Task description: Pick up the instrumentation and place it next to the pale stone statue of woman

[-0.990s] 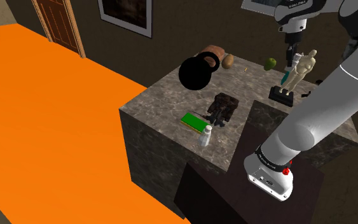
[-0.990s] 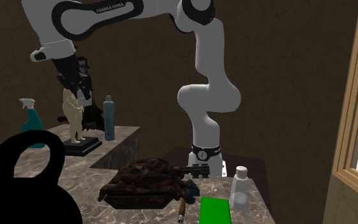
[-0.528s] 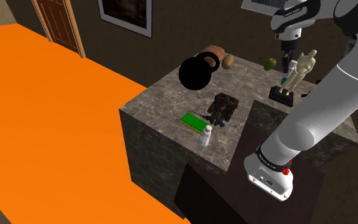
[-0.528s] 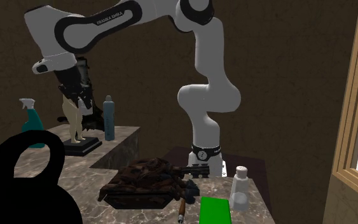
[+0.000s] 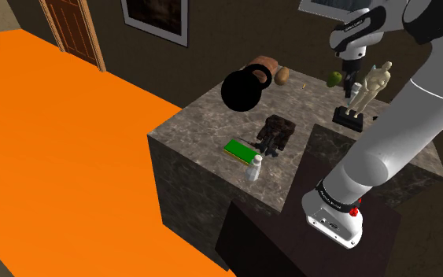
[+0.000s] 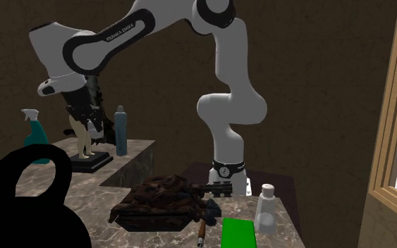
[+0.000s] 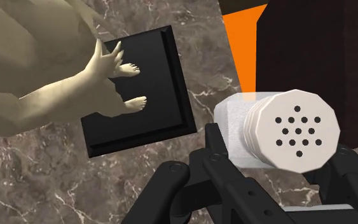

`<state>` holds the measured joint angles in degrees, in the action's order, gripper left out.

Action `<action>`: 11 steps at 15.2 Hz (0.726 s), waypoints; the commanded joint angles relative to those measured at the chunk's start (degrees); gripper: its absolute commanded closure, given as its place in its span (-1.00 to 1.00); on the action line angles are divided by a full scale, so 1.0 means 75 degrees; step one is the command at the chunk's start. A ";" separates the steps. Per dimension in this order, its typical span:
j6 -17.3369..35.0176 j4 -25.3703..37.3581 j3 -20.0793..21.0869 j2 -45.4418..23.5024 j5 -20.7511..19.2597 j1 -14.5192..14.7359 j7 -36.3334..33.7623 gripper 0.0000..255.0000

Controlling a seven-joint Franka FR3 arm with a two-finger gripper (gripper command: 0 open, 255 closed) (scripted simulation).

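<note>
Shifted slightly toward the shoulder view's left since a second ago, the pincer (image 7: 280,149) hangs over the counter (image 7: 56,184) toward its far edge. Its fingers are clamped on a white canister (image 7: 292,130) with a perforated cap; any contents cannot be told. The canister hangs just beside the pale statue (image 7: 37,76) and its black base (image 7: 139,89).

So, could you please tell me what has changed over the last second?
The gripper has shifted a little toward the shoulder view's left, away from the pale statue, as the arm leaned that way. The slim bottle beside the statue, the kettlebell and the green block stayed put.
</note>
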<state>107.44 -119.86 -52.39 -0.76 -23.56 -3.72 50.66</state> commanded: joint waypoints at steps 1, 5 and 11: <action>0.0246 -0.0122 -0.0027 -0.0150 0.0080 -0.0034 0.0018 1.00; 0.0683 -0.0340 -0.0042 -0.0442 0.0244 -0.0093 0.0039 1.00; 0.1340 -0.0620 -0.0011 -0.0939 0.0546 -0.0217 0.0109 1.00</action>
<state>116.71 -124.27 -52.55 -7.14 -19.92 -5.18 51.34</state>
